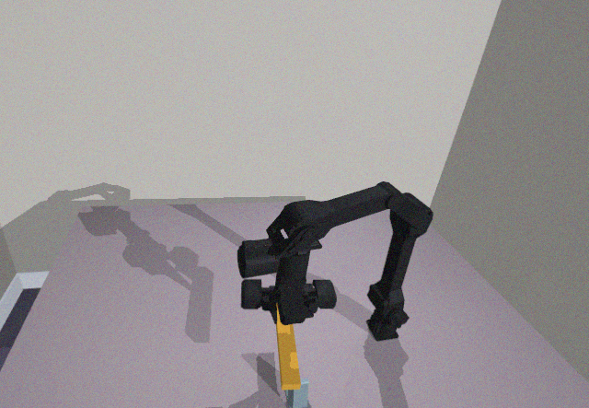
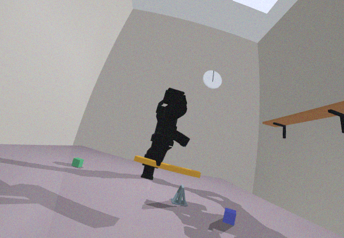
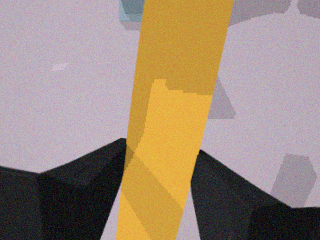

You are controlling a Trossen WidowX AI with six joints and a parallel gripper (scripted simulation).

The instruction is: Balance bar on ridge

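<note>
The orange bar hangs in the air, clear of the table. My gripper is shut on the bar nearer to one end, one dark finger on each side. The pale blue-grey ridge stands on the table. In the exterior view the bar's right part is over the ridge in the picture, with a gap between them. In the wrist view the ridge shows only in part, beside the bar's far end. Exact level of the bar is hard to tell.
A blue cube lies on the table right of the ridge in the exterior view, and a green cube lies far left. A white-rimmed dark tray or opening is at the left edge of the top view. A wooden shelf is on the wall.
</note>
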